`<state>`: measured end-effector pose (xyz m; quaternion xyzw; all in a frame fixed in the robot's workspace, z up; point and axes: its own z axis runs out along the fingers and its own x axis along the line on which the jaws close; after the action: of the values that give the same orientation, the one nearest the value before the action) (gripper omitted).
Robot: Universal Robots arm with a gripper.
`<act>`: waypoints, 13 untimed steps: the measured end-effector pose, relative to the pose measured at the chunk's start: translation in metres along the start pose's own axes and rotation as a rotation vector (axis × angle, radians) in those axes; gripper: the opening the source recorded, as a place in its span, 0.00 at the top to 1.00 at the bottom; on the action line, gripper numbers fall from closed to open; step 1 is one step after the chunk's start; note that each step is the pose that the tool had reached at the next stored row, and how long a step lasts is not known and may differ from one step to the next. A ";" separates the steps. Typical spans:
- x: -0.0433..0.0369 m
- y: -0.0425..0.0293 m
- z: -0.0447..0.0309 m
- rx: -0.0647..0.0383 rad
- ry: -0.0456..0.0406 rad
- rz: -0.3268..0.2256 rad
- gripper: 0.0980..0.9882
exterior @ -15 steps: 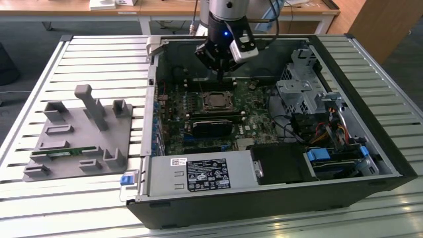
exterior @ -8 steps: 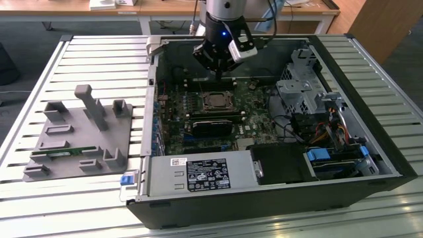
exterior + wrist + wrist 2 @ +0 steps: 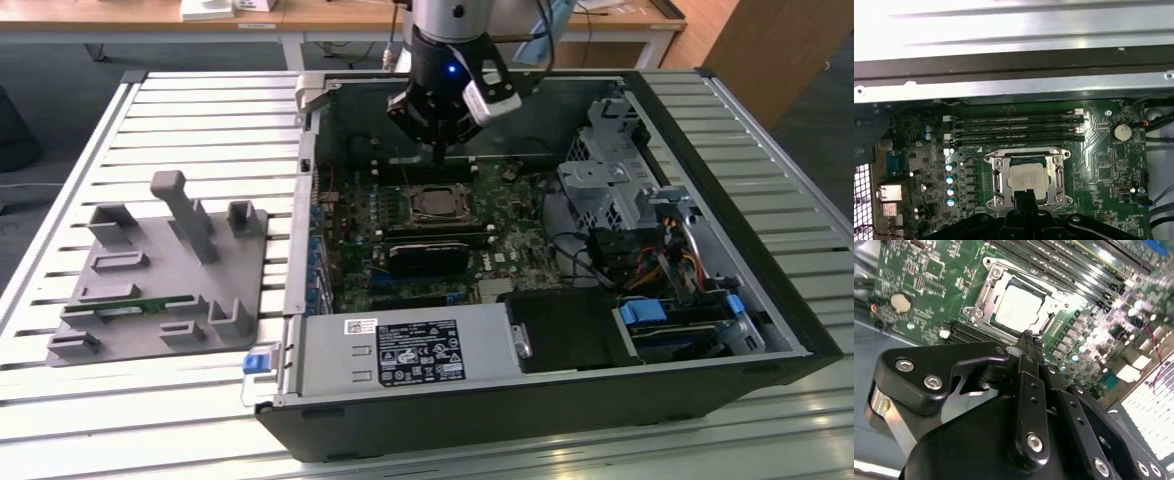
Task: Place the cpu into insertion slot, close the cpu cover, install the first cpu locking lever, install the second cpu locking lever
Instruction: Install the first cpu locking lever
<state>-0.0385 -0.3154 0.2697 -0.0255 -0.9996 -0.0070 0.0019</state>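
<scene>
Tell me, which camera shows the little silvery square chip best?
The second wrist view: the small, flat, silvery-beige square cpu looks biggest there, with nearly its whole face showing. The first wrist view shows it face-on, one edge behind the black gripper. The exterior view shows it small and far off.

exterior view: elevated, oblique, far, whole computer case [image 3: 561, 420] | both wrist views: close, facing down along gripper [image 3: 1027, 337] [image 3: 1024, 196] | shared by all: cpu [image 3: 435, 203] [image 3: 1016, 307] [image 3: 1027, 177], green circuit board [image 3: 1096, 150]

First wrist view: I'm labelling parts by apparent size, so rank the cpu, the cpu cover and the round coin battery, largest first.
1. cpu cover
2. cpu, framed by the cover's window
3. coin battery, clearly smallest
</scene>
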 end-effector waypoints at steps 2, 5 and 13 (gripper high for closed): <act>0.0001 0.0000 0.0002 0.000 0.0003 -0.026 0.99; 0.0039 -0.0002 0.0005 0.000 0.0000 -0.036 0.99; 0.0215 -0.0011 0.0008 0.000 -0.0058 -0.038 0.99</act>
<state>-0.0601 -0.3154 0.2690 -0.0066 -1.0000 -0.0070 -0.0012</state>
